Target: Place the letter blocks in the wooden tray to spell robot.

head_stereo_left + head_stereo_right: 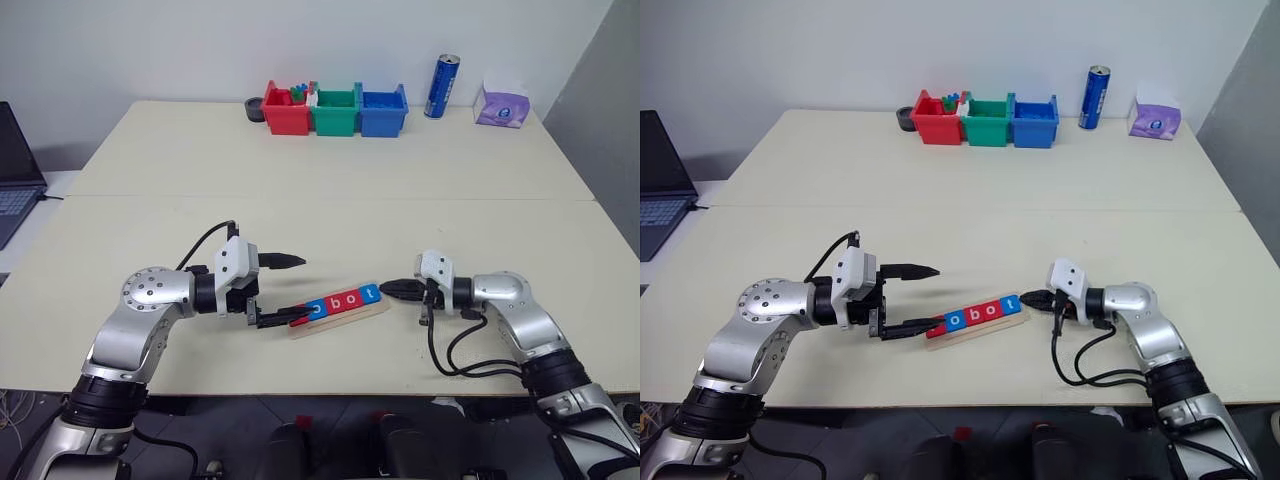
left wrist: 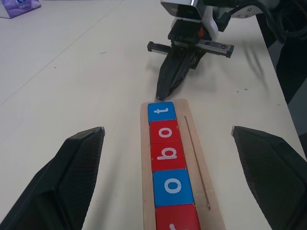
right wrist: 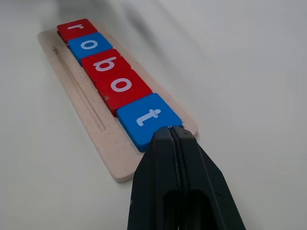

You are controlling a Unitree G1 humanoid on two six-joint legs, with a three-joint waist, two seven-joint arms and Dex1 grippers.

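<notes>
Pressed together, the right hand [image 3: 169, 130] noses the t end of five blocks [image 3: 111, 82] spelling robot on the tray [image 3: 86, 125]. Left hand [image 2: 165, 136] straddles the other end, spread. Blocks look light, stiff, slippery; pinch edges.

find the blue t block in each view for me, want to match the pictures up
Left eye view: blue t block, tray's right end.
Right eye view: same end.
Left wrist view: far end of the row.
Right wrist view: nearest tile.
Shared landmark: the shut right gripper tip, right at that block.
</notes>
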